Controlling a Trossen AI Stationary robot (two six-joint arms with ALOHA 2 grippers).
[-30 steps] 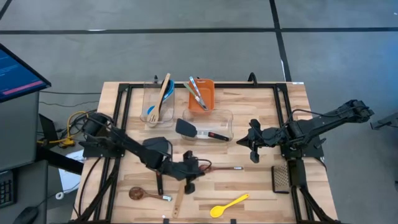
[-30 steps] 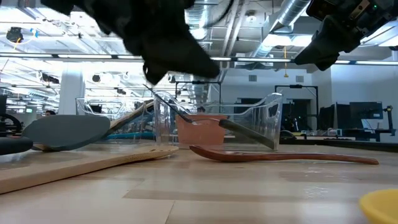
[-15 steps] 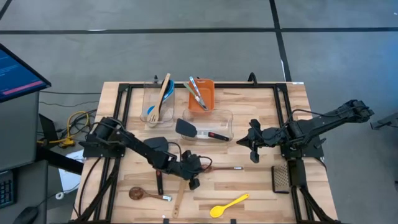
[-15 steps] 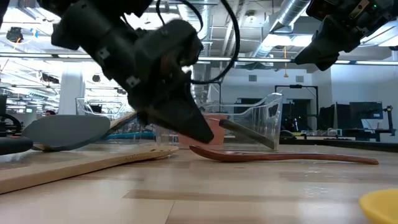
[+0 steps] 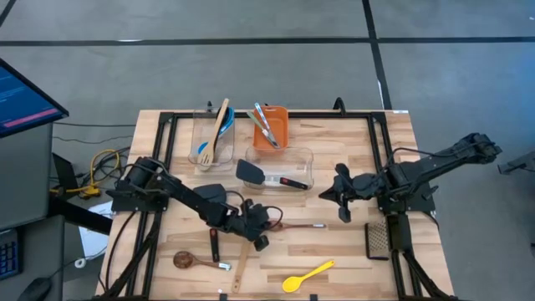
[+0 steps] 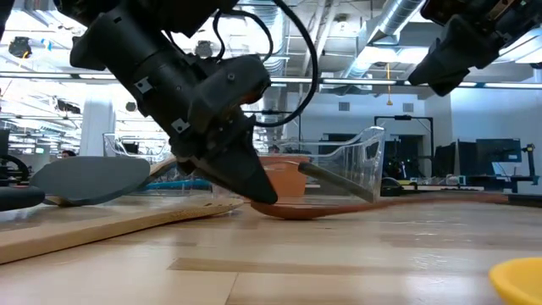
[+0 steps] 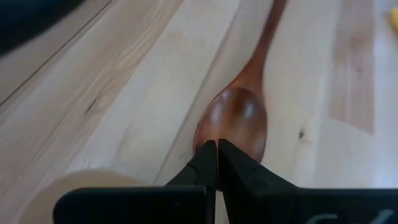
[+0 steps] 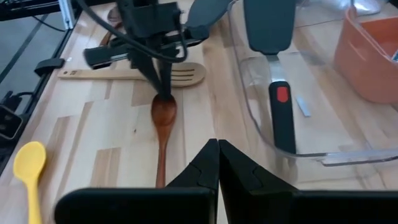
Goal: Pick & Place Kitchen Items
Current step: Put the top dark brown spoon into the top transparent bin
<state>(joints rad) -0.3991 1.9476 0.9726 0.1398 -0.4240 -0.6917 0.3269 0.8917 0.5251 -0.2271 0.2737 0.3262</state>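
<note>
Reddish-brown wooden spoon (image 7: 239, 115) pressed down by left gripper (image 7: 217, 152).

Both claws (image 5: 261, 240) (image 5: 341, 212) shut, left low

You have two clear tubs (image 5: 280, 170) and an orange bin (image 5: 272, 127) on the counter (image 5: 351, 251), a monitor (image 5: 21, 96) beside it.

Reddish wooden spoon (image 5: 297, 226) tilted mid-table, yellow spoon (image 5: 307, 275) near front edge, black turner (image 5: 261, 176) in clear tub
</note>
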